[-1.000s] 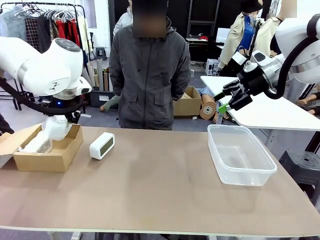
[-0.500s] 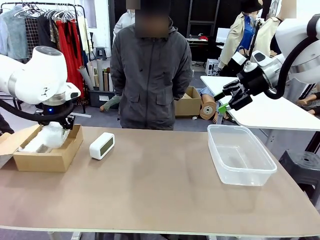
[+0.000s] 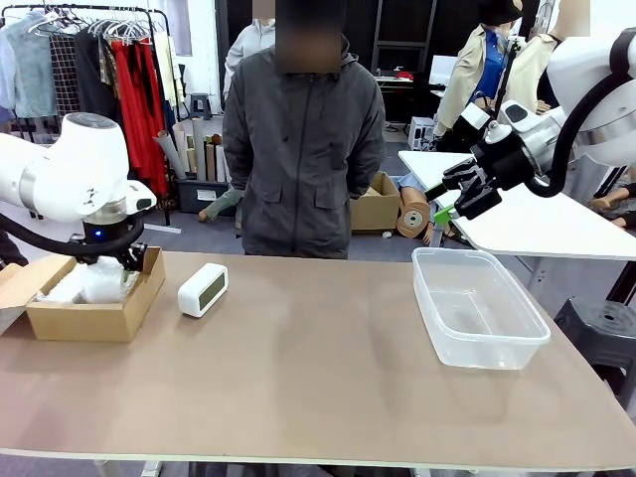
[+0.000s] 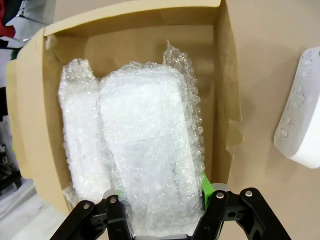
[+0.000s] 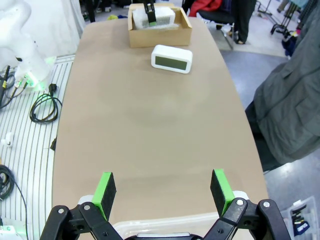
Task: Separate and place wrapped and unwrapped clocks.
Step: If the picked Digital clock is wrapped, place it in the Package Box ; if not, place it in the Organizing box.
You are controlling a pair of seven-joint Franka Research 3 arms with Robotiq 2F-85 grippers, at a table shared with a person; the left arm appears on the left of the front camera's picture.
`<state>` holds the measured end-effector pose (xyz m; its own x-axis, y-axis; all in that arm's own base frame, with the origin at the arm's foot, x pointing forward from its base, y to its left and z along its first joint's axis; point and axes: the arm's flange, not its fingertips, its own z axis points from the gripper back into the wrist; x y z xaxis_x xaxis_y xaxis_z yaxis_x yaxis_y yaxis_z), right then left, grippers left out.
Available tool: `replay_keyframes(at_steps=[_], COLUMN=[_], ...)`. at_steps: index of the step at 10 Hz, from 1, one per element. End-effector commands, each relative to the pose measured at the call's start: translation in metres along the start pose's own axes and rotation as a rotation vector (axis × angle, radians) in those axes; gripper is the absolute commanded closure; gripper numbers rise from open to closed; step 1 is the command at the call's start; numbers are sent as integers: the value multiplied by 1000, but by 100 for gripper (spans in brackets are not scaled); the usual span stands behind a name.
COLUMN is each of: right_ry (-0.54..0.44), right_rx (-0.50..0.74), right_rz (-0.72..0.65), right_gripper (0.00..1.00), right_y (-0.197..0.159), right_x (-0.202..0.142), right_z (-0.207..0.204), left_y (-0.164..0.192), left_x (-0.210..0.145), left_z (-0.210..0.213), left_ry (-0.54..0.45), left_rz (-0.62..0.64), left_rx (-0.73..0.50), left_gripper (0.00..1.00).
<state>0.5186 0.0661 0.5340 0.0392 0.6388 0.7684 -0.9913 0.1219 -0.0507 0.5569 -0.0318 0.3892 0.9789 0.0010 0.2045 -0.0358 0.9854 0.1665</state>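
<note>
Left claw (image 4: 161, 199) sits down inside the cardboard box (image 4: 226, 95) at the table's left end. It is clamped on a wrapped clock (image 4: 150, 145), green pads pressing both sides of the bubble-wrapped lump near one end. I cannot tell whether that clock touches the box floor.

A second wrapped clock (image 4: 80, 130) lies in the box alongside, touching the held one.

The bare clock (image 3: 203, 289) rests on the table (image 3: 318, 388) just right of the box, apart from it, its dark display visible from the robot's side.

Right claw (image 3: 457, 196) hangs in the air near the far end of the plastic tub (image 3: 492, 353), fingers spread wide with nothing between them. The tub stands toward the table's right edge, well apart from the bare clock.

A person (image 3: 303, 149) stands at the far side, mid-table.
</note>
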Motion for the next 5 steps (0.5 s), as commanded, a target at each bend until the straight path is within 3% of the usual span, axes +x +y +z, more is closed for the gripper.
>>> replay_keyframes(at_steps=[1, 5], right_ry=[2, 2], right_rx=[1, 1], right_rz=[4, 4], right_gripper=[0, 0], right_y=[0, 0], right_x=[2, 2], right_z=[1, 1], left_y=[2, 2], left_x=[4, 8], left_z=[-7, -31], left_ry=[-3, 36], left_rz=[-23, -20], left_rx=[-47, -59], left_gripper=[100, 100])
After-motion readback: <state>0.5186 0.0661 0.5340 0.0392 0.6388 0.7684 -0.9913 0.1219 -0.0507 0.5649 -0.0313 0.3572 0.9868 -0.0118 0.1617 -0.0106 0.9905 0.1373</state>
